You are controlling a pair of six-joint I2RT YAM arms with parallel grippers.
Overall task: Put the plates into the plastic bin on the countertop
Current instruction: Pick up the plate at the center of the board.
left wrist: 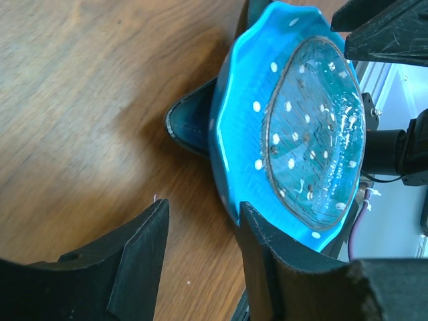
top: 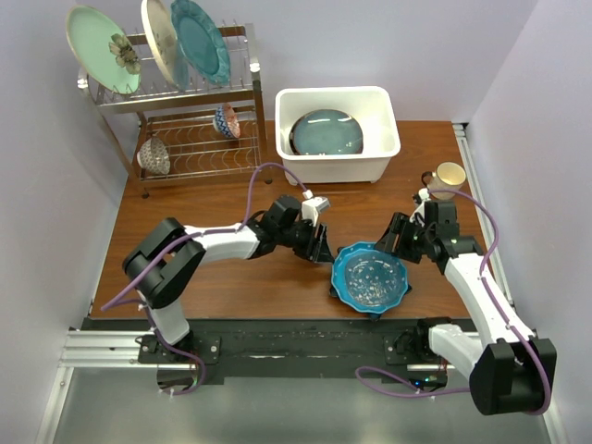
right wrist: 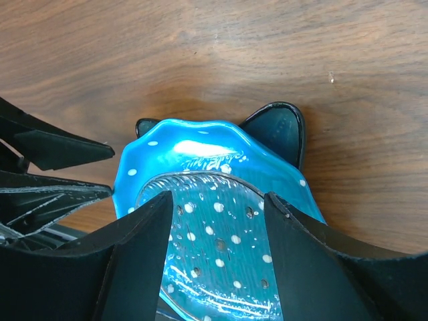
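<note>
Pickup step, nothing lifted yet. Blue scalloped white-dotted plate (top: 370,276) lies at the near edge of the counter (top: 222,291), stacked on a dark-blue star-shaped plate (right wrist: 281,124). Left tool (left wrist: 204,208) is half-open beside its rim and empty. Right tool (right wrist: 219,197) is half-open over it, gripping nothing. Next, probably: work a jaw under the rim, then carry it back to the white rectangular plastic bin (top: 338,168) — one dark round plate (top: 326,132) already inside.

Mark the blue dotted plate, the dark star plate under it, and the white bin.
blue dotted plate (top: 370,275), top external view, centre of well.
dark star plate (right wrist: 279,126), right wrist view, exposed tip past blue rim.
white bin (top: 333,168), top external view, near side wall.
</note>
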